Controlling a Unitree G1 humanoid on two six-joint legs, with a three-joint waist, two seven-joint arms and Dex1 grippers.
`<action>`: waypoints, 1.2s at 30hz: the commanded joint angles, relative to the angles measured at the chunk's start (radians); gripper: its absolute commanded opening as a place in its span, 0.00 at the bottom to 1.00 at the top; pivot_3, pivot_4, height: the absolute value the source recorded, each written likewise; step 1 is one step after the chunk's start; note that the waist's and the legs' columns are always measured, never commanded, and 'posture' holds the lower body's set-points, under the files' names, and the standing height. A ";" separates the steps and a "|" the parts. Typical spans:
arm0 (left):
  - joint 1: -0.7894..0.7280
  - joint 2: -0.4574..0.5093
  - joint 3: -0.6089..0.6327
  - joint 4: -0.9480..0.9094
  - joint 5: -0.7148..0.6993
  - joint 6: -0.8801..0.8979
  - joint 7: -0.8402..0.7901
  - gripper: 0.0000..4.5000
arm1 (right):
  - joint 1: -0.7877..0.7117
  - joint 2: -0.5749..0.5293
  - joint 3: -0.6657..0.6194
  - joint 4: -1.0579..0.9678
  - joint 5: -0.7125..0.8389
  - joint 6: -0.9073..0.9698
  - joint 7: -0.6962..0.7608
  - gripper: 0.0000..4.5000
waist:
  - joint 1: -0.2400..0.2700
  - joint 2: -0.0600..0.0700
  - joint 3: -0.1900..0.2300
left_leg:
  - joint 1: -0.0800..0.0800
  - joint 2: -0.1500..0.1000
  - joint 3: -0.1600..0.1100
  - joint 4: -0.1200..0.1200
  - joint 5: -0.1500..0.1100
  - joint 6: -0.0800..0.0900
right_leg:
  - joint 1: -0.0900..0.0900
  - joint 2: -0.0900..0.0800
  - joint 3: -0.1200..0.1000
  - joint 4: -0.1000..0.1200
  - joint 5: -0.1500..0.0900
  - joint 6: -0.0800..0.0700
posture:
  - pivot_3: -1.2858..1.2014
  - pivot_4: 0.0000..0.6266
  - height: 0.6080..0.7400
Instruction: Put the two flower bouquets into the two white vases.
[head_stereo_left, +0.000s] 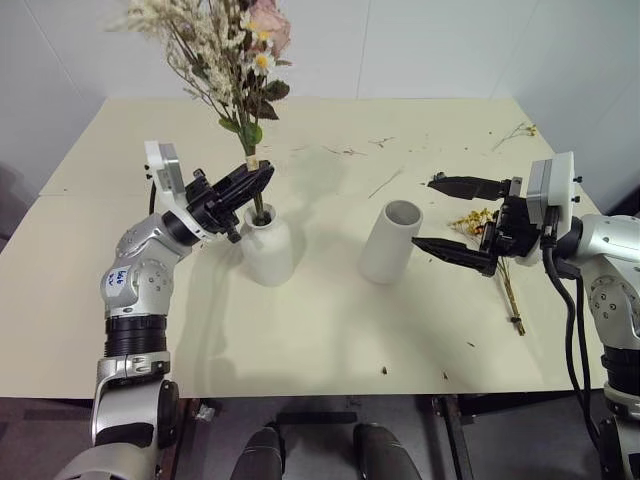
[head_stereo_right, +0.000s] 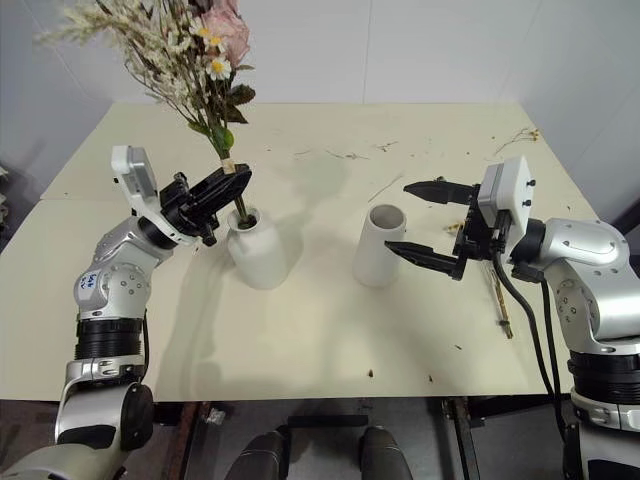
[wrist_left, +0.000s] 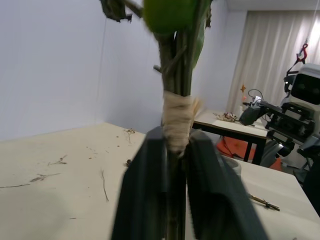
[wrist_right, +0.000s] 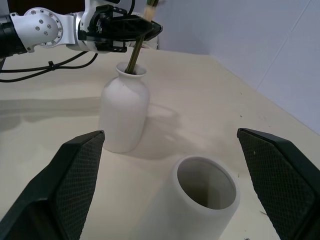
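big bouquet (head_stereo_left: 225, 50) w/ pink roses, white daisies and pale dried sprigs stands upright, stems down in the narrow neck of the squat round-shouldered white vase (head_stereo_left: 268, 245), which sits on the cream counter (head_stereo_left: 320, 340) left of centre. left gripper (head_stereo_left: 255, 180) is just above the vase mouth, its black fingers (wrist_left: 150, 200) either side of the stems right below the tan wrap (wrist_left: 179, 120) binding the bunch. in the left wrist view the fingers sit close against the stems, but can't tell if they're clamped tight or just loosened around them.

plain white cylinder vase (head_stereo_left: 390, 242), wide mouth, stands to the right of the squat one, a bit apart, not touching; it's empty inside per the right wrist view (wrist_right: 205, 187).

right gripper (head_stereo_left: 455, 215) hangs just right of the cylinder vase, pointing toward it, fingers (wrist_right: 75, 175) spread wide apart, nothing between them. in the right wrist view the cylinder's mouth sits between the two fingers w/ the squat vase further back.

thin bouquet (head_stereo_left: 485, 235) of tiny yellow-orange flowers on long stems lies flat on the counter, right side, under/behind the right gripper, stem ends toward the near edge (head_stereo_left: 515, 315). not in any vase.

loose twigs and scraps scattered on the far part of the counter: a few near the middle back (head_stereo_left: 350, 152), one small sprig by the far right corner (head_stereo_left: 520, 130).
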 joint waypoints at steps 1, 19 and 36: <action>0.012 0.027 -0.005 -0.034 0.032 -0.056 -0.024 0.46 | -0.007 -0.001 -0.039 -0.038 0.022 -0.005 -0.012 1.00 | 0.000 0.000 0.000 | 0.000 0.000 0.000 0.000 0.000 0.000 | 0.000 0.000 0.000 0.000 0.000 0.000 | 0.52 0.24 1.00; -0.010 0.467 -0.054 0.031 0.162 -0.083 -0.347 0.81 | 0.012 -0.147 -0.033 0.050 -0.083 0.136 -0.081 1.00 | -0.001 0.000 0.000 | 0.000 0.000 0.000 -0.003 0.000 0.000 | -0.002 0.000 0.000 -0.001 -0.001 -0.002 | 0.52 0.24 1.00; 0.238 0.462 0.118 -0.439 -0.115 0.201 -0.214 0.81 | -0.253 -0.301 0.337 0.623 -0.470 0.449 -0.071 1.00 | -0.025 0.001 0.000 | 0.000 0.002 0.002 -0.008 -0.001 0.001 | -0.004 0.000 0.000 -0.001 -0.004 -0.005 | 0.52 0.24 1.00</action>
